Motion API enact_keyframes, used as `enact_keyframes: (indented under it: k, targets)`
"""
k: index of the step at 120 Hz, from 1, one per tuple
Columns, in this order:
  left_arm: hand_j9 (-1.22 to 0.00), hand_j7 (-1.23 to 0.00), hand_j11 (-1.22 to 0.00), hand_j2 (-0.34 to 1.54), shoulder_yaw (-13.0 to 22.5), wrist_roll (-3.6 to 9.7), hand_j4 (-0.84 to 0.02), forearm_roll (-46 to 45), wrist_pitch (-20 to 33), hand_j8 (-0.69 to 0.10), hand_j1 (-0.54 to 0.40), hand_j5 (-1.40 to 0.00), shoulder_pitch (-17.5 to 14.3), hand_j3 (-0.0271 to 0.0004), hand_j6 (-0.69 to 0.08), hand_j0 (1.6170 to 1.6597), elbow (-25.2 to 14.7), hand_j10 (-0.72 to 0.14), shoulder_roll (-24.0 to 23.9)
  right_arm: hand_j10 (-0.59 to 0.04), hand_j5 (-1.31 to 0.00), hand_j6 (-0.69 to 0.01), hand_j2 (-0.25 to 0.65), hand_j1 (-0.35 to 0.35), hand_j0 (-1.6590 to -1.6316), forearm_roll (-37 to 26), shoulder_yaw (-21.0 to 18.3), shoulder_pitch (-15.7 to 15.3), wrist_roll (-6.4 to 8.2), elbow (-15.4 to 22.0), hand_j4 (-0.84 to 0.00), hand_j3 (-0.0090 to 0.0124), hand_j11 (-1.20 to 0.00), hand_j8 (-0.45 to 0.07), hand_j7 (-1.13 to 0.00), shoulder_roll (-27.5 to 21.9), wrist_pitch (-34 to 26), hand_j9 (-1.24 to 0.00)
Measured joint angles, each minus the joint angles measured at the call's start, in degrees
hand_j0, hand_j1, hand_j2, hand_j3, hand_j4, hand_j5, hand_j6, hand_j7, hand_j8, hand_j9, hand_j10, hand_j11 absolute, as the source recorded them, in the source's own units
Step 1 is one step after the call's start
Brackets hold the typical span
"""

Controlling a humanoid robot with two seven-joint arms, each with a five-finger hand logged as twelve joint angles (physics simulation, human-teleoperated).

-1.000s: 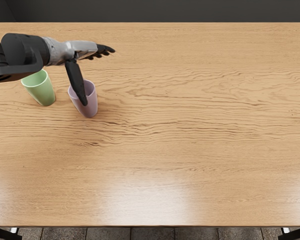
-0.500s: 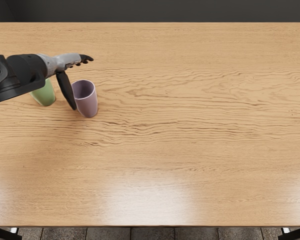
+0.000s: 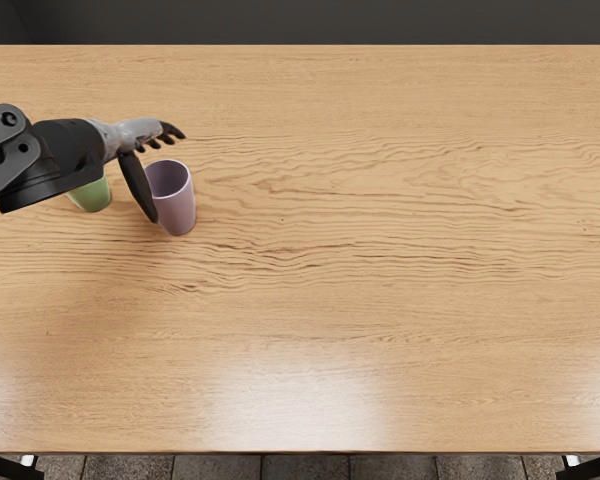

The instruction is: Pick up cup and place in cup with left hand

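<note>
The left hand point(image 3: 132, 136) has dipped slightly toward six o'clock, fingers spread and empty, so a grasp seems near but unmade. The purple cup point(image 3: 177, 205), upright at the worktop's point(image 3: 380, 300) ten o'clock, is unmoved; the green cup point(image 3: 94, 197), at its nine o'clock, is more hidden than earlier.
</note>
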Motion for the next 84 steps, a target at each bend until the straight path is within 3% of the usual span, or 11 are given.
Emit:
enact_keyframes:
  k: [84]
  targets:
    - [-0.46,-0.46,-0.46,0.07,0.98,0.0,-0.364,-0.39,-0.15,-0.339,-0.077,-0.46,0.35,0.0,-0.365,1.658,0.38,-0.361,-1.49,0.0,0.0,-0.001,0.0,-0.349,-1.6581,-0.07,-0.01,0.19,0.0,0.0,-0.001,0.0,0.0,-0.001,0.0,0.0,0.0,0.0]
